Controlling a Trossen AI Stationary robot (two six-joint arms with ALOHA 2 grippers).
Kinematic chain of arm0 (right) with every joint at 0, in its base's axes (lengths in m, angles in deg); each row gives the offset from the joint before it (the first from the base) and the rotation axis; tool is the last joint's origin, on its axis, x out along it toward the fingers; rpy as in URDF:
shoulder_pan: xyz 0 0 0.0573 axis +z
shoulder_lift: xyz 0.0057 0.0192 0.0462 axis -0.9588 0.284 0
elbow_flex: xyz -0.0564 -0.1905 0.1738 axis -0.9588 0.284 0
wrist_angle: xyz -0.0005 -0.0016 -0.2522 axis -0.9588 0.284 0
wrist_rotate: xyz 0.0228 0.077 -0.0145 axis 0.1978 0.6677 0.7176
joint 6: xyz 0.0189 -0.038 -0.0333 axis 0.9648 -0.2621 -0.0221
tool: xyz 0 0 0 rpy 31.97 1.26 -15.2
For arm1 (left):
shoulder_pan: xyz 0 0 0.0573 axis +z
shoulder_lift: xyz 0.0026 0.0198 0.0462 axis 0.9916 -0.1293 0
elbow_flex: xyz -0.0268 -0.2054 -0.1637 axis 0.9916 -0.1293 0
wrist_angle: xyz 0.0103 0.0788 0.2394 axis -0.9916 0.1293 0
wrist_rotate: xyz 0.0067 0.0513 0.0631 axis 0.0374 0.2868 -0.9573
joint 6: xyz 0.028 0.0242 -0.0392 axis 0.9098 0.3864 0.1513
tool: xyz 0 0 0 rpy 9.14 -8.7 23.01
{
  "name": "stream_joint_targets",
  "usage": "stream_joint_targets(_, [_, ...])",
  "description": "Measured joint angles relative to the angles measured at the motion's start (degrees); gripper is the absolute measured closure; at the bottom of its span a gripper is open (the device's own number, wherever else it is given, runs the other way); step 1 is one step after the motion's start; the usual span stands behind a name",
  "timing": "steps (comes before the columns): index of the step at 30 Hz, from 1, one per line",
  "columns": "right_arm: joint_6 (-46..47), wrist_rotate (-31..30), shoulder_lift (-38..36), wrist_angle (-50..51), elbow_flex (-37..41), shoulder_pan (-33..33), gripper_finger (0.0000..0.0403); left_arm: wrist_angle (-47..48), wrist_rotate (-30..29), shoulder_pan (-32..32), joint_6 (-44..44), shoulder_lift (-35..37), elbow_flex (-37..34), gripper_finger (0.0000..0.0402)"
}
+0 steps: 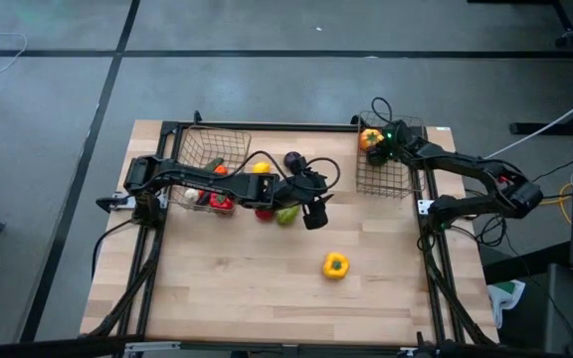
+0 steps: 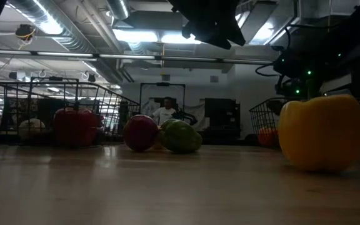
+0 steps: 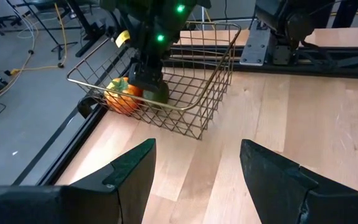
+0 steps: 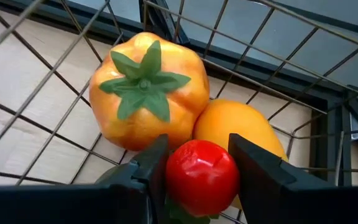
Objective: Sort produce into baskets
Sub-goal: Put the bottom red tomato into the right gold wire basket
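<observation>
A small red tomato [image 4: 202, 177] is held in the right tool [image 4: 197, 168] inside the right basket [image 1: 391, 179]; round, smooth and light, it is best gripped across its middle. The left tool [image 3: 197, 168] is held wide, empty

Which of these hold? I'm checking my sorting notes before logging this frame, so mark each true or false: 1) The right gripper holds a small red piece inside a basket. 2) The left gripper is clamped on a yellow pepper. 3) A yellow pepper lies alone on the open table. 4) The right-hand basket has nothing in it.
1) True: the right gripper grips a red tomato inside the right basket.
2) False: the left gripper is open, holding nothing.
3) True: the yellow pepper lies apart from the rest.
4) False: it holds an orange pepper and more.
</observation>
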Motion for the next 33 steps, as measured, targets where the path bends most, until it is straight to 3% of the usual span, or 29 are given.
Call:
stream_joint_targets(10, [0.0, -0.2, 0.2, 0.0, 0.0, 0.0, 0.0249, 0.0, 0.0, 0.0, 0.0, 0.0, 0.0, 0.0171])
stream_joint_targets(20, [0.1, -0.2, 0.2, 0.0, 0.0, 0.0, 0.0199, 0.0, 0.0, 0.0, 0.0, 0.0, 0.0, 0.0171])
stream_joint_targets(27, [0.1, -0.2, 0.2, 0.2, 0.0, 0.0, 0.0194, 1.1, 0.0, 0.0, 0.2, 0.0, 0.1, 0.0171])
stream_joint_targets(33, [-4.3, -0.2, 0.2, 5.9, -3.7, 0.0, 0.0194, 3.3, 0.0, 0.4, -0.1, 0.0, 0.1, 0.0171])
